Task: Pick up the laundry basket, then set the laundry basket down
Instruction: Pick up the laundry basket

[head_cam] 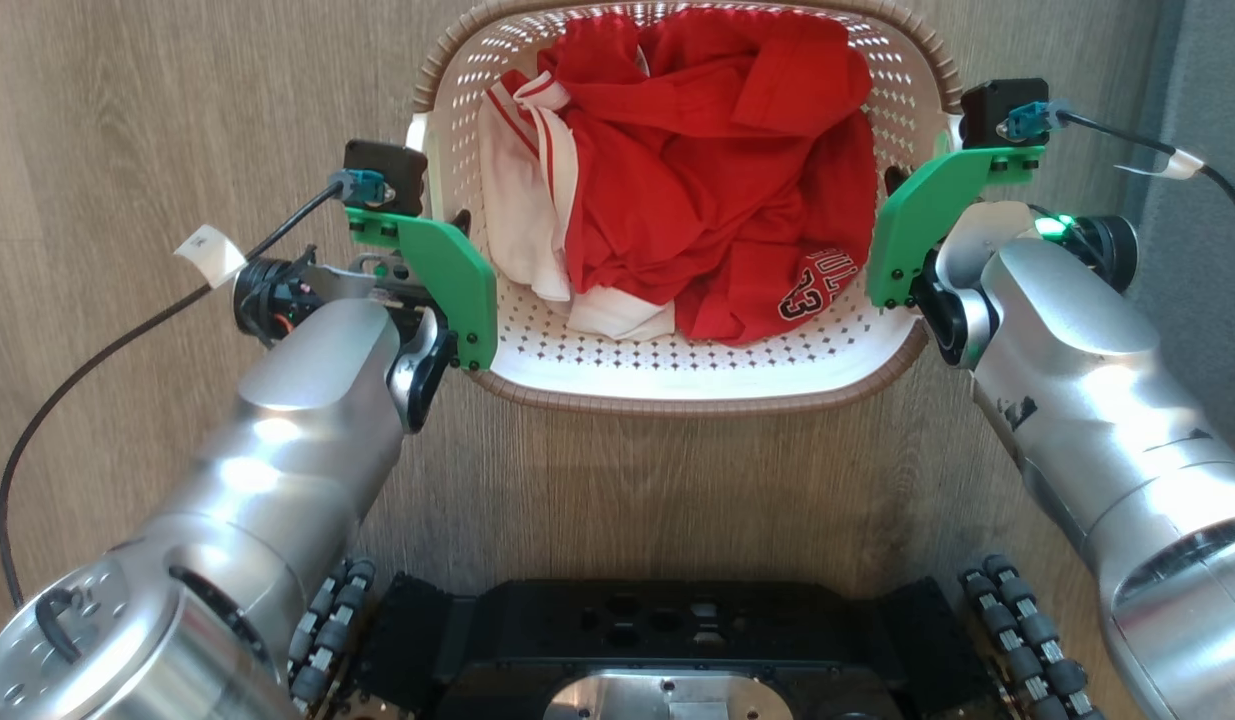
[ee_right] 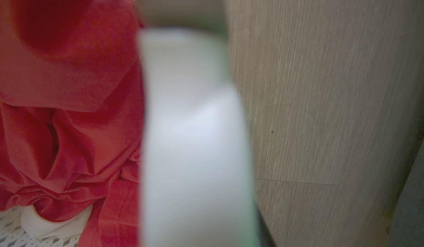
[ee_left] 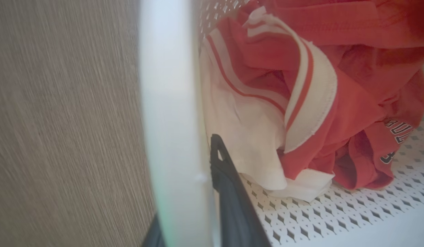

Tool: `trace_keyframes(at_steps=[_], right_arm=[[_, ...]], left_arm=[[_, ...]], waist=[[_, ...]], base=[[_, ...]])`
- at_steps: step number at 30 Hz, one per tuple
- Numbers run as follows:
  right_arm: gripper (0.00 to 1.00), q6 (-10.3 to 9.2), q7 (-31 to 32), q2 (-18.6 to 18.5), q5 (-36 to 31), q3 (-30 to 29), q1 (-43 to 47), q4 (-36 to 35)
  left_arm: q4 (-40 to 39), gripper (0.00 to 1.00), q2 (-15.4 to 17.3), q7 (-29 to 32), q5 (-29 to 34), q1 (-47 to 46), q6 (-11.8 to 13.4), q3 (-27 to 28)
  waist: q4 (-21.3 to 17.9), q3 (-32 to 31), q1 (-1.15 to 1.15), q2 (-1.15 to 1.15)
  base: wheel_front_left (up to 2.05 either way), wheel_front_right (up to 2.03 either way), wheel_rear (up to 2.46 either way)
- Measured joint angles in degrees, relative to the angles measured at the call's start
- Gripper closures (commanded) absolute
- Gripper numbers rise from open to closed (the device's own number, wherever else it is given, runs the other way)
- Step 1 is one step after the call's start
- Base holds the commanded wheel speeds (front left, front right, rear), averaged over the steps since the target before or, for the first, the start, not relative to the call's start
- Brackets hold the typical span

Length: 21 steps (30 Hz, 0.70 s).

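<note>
Silver arms flank the laundry basket at twelve o'clock, over wooden floor. Left gripper pinches its nine-o'clock handle; right gripper straddles the three-o'clock handle, its closure unclear.

Pale wood-grain plank floor with a grey strip along the right.
</note>
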Motion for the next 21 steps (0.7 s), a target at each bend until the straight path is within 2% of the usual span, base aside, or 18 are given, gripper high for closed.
trace_keyframes(at_steps=[10, 21], right_arm=[[1.00, 0.00, 0.2, -0.2, 1.6, 2.6, 0.2, -0.2], [1.00, 0.00, 5.6, -1.1, 5.4, 6.7, 2.8, -1.9]], left_arm=[[0.1, 1.00, 0.3, 1.6, -3.1, 0.1, -0.5, -3.3], [0.3, 1.00, 0.5, 4.3, -4.5, 2.3, -1.2, -7.6]], waist=[[0.2, -1.7, 0.00, 0.00], [0.3, -7.1, 0.00, 0.00]], base=[[0.00, 0.00, 0.00], [0.00, 0.00, 0.00]])
